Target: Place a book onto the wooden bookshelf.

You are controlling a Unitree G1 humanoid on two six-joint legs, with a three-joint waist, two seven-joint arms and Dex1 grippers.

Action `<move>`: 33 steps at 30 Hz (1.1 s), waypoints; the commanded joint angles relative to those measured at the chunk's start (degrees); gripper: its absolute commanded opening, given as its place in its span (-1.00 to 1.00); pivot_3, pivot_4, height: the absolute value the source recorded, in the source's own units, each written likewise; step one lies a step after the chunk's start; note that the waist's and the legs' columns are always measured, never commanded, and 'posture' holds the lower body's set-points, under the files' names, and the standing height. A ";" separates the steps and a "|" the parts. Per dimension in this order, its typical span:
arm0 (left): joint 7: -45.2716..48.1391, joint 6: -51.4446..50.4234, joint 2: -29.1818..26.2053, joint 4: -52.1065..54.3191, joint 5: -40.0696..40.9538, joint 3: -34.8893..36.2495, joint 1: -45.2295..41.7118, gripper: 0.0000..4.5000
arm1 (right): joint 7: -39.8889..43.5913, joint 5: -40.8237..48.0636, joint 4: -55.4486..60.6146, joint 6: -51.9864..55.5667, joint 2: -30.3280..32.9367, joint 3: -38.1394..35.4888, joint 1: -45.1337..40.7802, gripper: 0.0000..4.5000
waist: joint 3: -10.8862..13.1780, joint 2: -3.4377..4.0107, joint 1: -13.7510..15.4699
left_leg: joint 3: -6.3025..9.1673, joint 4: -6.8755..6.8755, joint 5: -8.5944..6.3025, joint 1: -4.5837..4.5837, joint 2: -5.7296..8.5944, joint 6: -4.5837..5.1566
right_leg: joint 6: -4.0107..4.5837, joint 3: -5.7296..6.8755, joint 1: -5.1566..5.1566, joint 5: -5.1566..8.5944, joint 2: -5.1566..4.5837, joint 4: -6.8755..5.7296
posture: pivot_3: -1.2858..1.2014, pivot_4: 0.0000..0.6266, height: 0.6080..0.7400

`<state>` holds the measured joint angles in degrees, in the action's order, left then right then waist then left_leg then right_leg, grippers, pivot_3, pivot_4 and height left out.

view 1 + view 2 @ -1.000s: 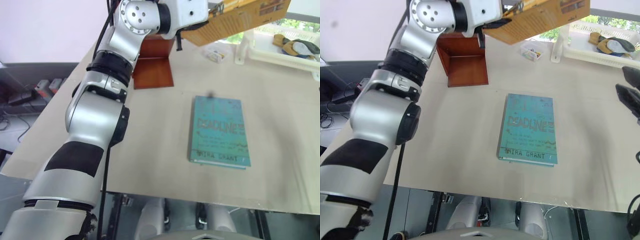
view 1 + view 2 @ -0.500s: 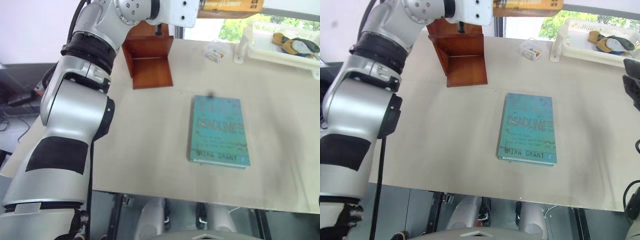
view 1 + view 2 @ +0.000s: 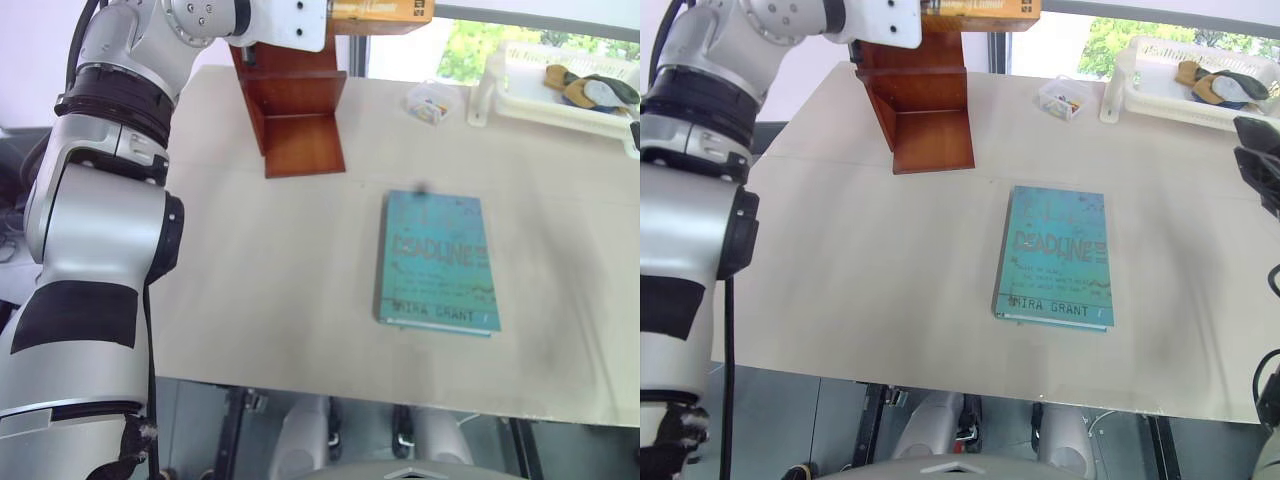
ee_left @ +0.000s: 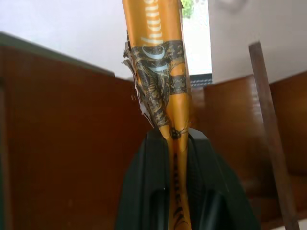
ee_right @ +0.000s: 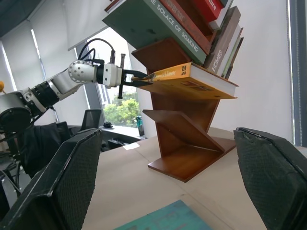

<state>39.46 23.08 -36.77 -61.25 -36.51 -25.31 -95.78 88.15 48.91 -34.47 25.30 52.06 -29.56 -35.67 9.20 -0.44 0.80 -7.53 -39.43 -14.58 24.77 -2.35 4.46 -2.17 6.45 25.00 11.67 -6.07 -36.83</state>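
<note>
book (image 4: pixel 158 72) clamped in left pincer (image 4: pixel 175 143), at bookshelf (image 5: pixel 184 143)

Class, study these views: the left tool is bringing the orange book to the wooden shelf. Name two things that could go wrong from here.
1. The left tool pinches the book only at its spine end, so its unsupported far end may sag or slip.
2. The wooden bookshelf has slanted boards already holding books; the book could slide off or knock them.
</note>
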 commanded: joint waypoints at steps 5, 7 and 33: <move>9.57 -4.16 -2.89 7.82 1.90 1.33 3.14 -0.96 | 3.78 -1.08 -0.33 -2.29 0.87 -0.14 -2.63 1.00 | -0.01 0.01 -0.22 | -0.09 0.00 0.00 -0.03 0.00 -0.01 | -0.01 -0.03 0.03 0.01 0.00 -0.04 | 0.03 -0.52 0.57; 10.47 -4.99 -3.94 9.75 1.22 1.24 3.69 -0.75 | 3.57 -1.30 -0.53 -2.72 0.85 -0.34 -2.73 1.00 | 0.00 0.01 -0.32 | -0.09 -0.01 0.01 -0.03 -0.02 -0.01 | -0.01 -0.04 0.04 0.01 0.02 -0.07 | 0.03 -0.52 0.57; 18.92 -21.67 -9.36 49.78 36.79 25.64 33.68 0.97 | -2.58 3.63 20.65 2.63 -1.46 -9.46 20.25 1.00 | -0.06 0.06 -0.81 | -0.01 -0.05 0.01 -0.09 -0.08 -0.02 | 0.00 -0.04 -0.05 0.00 -0.03 -0.14 | 0.03 -0.52 0.57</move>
<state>57.75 10.27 -46.44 -21.92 -8.15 -5.65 -65.77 86.48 50.75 -19.63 26.72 50.98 -35.22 -18.73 9.14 -0.38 -0.01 -7.53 -39.54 -14.57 24.66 -2.42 4.44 -2.17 6.42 24.92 11.67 -6.09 -37.02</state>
